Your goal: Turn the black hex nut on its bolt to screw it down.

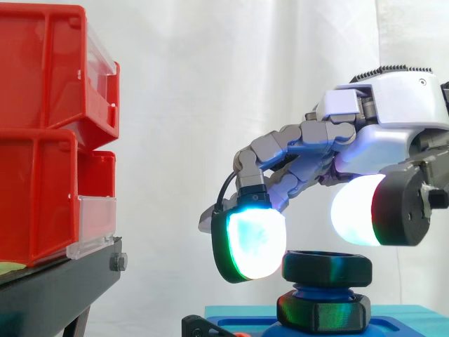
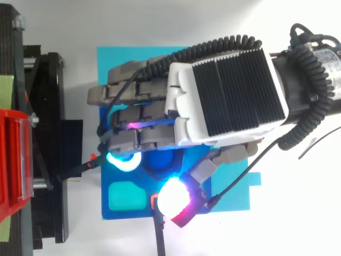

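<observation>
Glossy black hex nut [image 1: 326, 269] on blue threaded bolt [image 1: 321, 290], hand [image 1: 316, 151] above it, pads [image 1: 256, 242] apart, blue base [image 1: 396, 319] beneath, white curtain [image 1: 210, 84] behind.

The hand [image 1: 393, 105] was cased in a smooth white shell, and a black ribbed panel [image 2: 229, 90] was set into its back. The fingers [image 1: 280, 151] were built of grey, blocky links. Thick rounded pads [image 1: 256, 242] were seated in black housings and lit white, one tinged cyan and green, another edged red and magenta. A thin black wire [image 1: 226, 188] was run to one fingertip.
</observation>
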